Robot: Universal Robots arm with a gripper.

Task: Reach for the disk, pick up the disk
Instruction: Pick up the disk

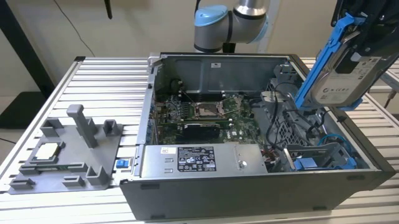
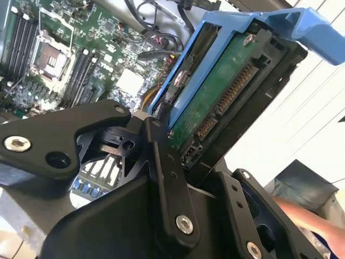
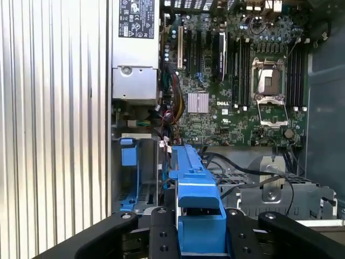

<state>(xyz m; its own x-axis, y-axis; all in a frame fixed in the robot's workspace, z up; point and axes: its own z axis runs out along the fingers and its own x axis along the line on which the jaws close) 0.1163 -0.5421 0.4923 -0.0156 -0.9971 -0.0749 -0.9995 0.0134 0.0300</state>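
The gripper (image 3: 200, 229) is clamped on the disk (image 1: 341, 77), a silver drive in blue rails held tilted on edge in the air above the open computer case (image 1: 262, 196), at the exterior view's right, over the drive bays.

The disk (image 1: 346, 70), silver with a white label and bright blue rails, hangs tilted on edge in the air at the exterior view's right, its green circuit board (image 2: 223, 91) showing in the second wrist view.

a slatted metal table (image 1: 100, 77) carries an open computer case (image 1: 249, 186) and grey fixture (image 1: 68, 158).
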